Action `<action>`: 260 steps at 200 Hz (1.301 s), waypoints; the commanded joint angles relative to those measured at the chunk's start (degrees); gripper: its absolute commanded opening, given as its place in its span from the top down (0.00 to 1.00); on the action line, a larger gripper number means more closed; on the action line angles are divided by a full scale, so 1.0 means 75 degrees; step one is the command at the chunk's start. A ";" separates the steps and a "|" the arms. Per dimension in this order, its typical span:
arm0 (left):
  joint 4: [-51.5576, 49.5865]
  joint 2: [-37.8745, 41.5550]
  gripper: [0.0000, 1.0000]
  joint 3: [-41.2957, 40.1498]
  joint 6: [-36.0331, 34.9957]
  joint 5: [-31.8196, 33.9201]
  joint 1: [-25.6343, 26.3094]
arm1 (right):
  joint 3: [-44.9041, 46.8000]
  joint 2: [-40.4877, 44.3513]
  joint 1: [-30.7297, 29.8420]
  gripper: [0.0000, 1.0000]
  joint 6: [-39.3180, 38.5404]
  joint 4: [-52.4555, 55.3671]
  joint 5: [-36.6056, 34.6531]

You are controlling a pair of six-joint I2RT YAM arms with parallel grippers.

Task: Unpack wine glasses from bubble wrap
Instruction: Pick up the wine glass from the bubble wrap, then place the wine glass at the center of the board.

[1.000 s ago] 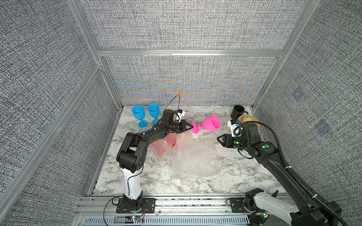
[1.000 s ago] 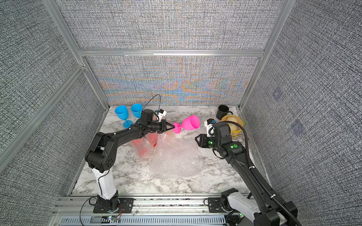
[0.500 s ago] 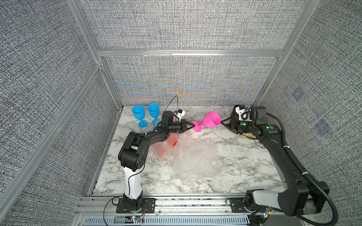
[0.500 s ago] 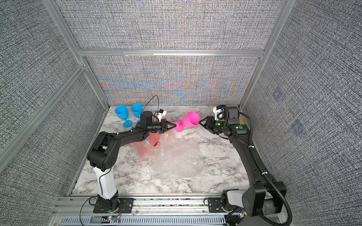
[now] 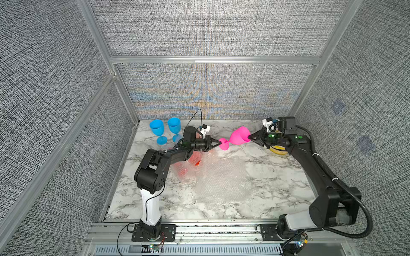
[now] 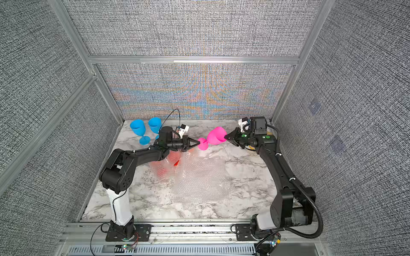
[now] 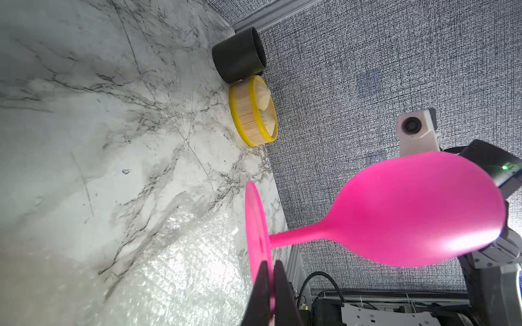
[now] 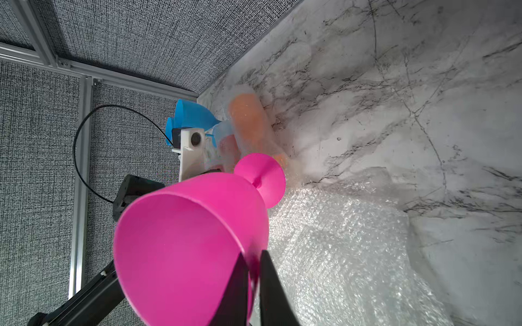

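The bright pink plastic stemmed goblet [image 5: 239, 135] hangs sideways above the marbled tabletop [image 5: 279, 177], clear of the loose whitish bubble wrap sheet [image 5: 221, 179]. This looks like a handover between the arms. The left gripper [image 5: 219, 144] is clamped on the edge of the round foot, and the right gripper [image 5: 249, 137] is pinched tight on the bowl's rim. Both arms reach forward and inward with the left wrist nearly level and the right one slanting down, their jaws facing each other along the goblet's axis.
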State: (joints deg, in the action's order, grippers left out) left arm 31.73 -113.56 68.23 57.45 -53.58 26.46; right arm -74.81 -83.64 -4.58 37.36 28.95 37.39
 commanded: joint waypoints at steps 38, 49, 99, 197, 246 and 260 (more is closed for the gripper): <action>-0.1256 0.0546 0.47 0.0064 -0.1107 0.0252 -0.0080 | 0.0207 0.0517 -0.0006 1.00 -0.0262 0.0290 -0.0108; -0.1522 0.0681 0.45 0.0106 -0.1265 0.0323 -0.0133 | 0.0345 0.0789 0.0021 1.00 -0.0379 0.0433 -0.0220; -0.1741 0.0899 0.46 0.0263 -0.1128 0.0473 -0.0279 | 0.0889 0.1871 -0.0037 1.00 -0.1365 0.2050 -0.1014; -0.6025 0.3610 0.47 0.1204 -0.3895 0.3350 -0.0384 | -0.2512 -0.0338 -0.0393 1.00 -0.0891 0.4546 -0.5074; -0.6078 0.5167 0.47 -0.0099 -0.4452 0.3902 -0.0375 | -0.5159 -0.2608 -0.0466 1.00 -0.0839 0.5055 -0.5933; -0.5816 0.5487 0.47 -0.0524 -0.4528 0.4023 -0.0370 | -0.5828 -0.3245 -0.0466 1.00 -0.0931 0.5076 -0.6091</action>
State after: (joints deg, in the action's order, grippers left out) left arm -12.58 -75.44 67.92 26.92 -26.57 23.59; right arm -112.75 -102.59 -7.99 30.72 64.40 -3.25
